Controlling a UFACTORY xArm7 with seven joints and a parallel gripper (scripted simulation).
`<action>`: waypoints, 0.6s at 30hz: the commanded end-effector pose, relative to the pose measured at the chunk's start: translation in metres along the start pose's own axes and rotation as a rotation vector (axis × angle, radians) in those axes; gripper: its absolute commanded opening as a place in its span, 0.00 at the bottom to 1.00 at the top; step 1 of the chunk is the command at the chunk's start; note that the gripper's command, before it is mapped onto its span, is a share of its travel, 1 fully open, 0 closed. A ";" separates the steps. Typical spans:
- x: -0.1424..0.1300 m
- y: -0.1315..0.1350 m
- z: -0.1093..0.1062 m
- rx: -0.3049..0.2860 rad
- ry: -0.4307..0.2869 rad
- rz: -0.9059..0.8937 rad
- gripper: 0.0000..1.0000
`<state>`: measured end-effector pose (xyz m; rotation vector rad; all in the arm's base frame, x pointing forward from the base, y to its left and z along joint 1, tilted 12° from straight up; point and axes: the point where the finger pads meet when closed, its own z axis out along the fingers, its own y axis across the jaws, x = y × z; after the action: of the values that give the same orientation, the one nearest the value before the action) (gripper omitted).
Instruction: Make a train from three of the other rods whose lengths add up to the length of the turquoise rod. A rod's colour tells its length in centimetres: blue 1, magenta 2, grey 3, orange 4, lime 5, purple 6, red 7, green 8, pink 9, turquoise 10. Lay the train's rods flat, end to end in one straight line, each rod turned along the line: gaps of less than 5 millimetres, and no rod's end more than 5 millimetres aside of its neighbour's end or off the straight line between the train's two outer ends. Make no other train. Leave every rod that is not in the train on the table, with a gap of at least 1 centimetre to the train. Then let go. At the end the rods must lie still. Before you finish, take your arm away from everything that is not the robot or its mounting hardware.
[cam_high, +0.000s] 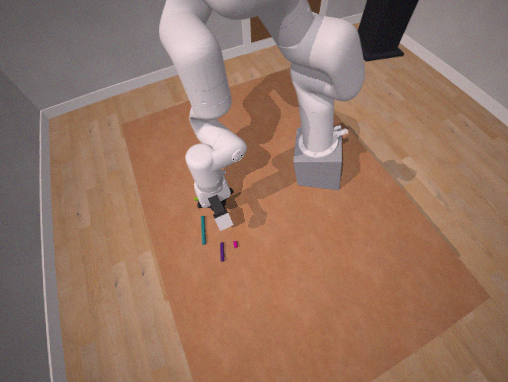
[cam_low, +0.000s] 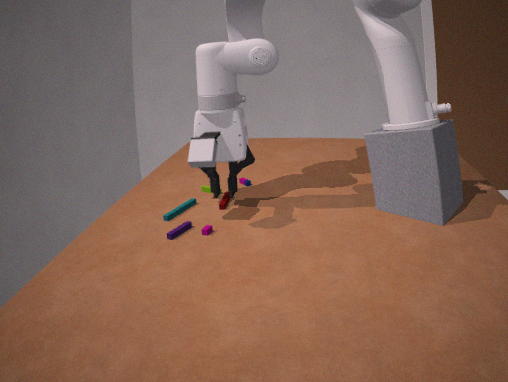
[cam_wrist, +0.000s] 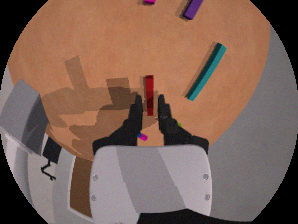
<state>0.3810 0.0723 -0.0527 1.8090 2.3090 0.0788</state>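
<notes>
The turquoise rod (cam_low: 179, 209) lies flat on the mat, with a purple rod (cam_low: 179, 230) and a short magenta rod (cam_low: 207, 230) in front of it. A red rod (cam_low: 224, 200) lies flat to the right of the turquoise rod. My gripper (cam_low: 223, 192) is down at the table with its fingers on either side of the red rod's far end. In the wrist view the fingers stand a little apart from the red rod (cam_wrist: 149, 90), partly open and not pressing on it. A lime rod (cam_low: 209, 189) lies just behind the fingers. A second magenta rod with a blue rod (cam_low: 244, 181) lies behind to the right.
The arm's grey base block (cam_low: 415, 170) stands on the mat to the right. The mat's left edge (cam_low: 125, 195) is close to the left of the rods. In the top view, the turquoise rod (cam_high: 203, 230), purple rod (cam_high: 222, 251) and magenta rod (cam_high: 235, 244) lie just in front of the wrist.
</notes>
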 end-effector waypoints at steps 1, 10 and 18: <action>0.000 0.001 -0.001 -0.003 0.001 0.000 0.24; 0.000 0.001 -0.001 -0.003 0.001 0.000 0.24; 0.000 0.001 0.002 -0.003 0.001 0.000 0.24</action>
<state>0.3811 0.0722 -0.0533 1.8090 2.3090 0.0791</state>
